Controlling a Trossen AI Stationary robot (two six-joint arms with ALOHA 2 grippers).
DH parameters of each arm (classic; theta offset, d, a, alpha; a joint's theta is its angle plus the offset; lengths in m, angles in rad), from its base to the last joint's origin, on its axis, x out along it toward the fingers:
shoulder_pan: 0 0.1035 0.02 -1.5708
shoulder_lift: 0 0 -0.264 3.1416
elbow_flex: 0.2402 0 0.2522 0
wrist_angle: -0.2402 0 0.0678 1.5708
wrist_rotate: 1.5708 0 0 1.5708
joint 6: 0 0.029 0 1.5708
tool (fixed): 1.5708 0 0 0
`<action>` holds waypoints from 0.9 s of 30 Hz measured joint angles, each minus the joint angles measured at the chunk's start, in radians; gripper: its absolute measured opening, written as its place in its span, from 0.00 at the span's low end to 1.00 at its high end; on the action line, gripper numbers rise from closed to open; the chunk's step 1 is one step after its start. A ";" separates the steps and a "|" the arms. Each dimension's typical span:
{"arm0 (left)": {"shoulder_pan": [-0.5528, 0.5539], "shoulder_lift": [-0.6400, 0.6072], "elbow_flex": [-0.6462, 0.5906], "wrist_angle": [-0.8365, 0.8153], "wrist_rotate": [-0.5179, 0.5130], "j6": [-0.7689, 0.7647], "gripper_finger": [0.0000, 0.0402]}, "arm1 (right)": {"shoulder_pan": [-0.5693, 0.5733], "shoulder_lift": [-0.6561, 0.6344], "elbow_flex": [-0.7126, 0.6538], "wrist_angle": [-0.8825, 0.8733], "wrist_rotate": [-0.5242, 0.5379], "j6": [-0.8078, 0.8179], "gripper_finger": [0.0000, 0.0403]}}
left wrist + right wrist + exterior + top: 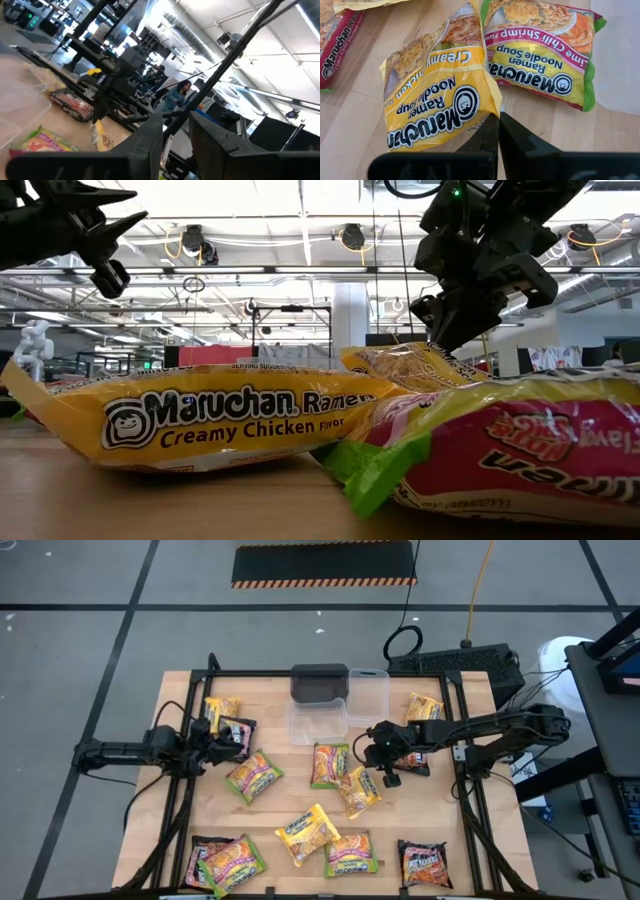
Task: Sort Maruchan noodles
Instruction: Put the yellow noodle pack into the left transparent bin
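High view: the noodle packets lie scattered over the wooden table (180, 790), most along its near edge and centre. The right gripper (388, 776) hangs over the table's middle, at the edge of a yellow Creamy Chicken packet (358, 790). A green-edged Lime Chili Shrimp packet (329, 764) lies just beside it. The left gripper (215, 745) waits near the left edge, next to a dark packet (236, 733). Two clear tubs (318, 720) and a dark grey box (319, 683) stand at the far edge.

Low view: one dark arm hangs above the yellow packet; contact is hidden.

Left wrist view: the left fingers (150, 137) stand narrowly apart, holding nothing.

Right wrist view: the right fingers (487, 137) are pressed together on the yellow packet's edge (the wrapper puckers there).

Judgement: the pinch holds only thin film, so lift slowly and straight up, clear of the neighbouring green-edged packet.
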 joint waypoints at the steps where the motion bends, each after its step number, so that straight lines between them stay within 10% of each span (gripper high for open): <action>1: 0.000 0.010 0.000 0.001 -0.008 -0.005 0.26 | 0.000 0.000 0.000 0.000 0.000 0.000 0.00; 13: 0.000 0.273 0.096 0.049 -0.048 0.077 0.26 | 0.000 0.000 0.000 0.010 0.000 0.000 0.00; 27: -0.060 0.880 0.495 -0.123 -0.035 0.261 0.26 | 0.000 -0.022 0.001 0.016 0.000 -0.006 0.00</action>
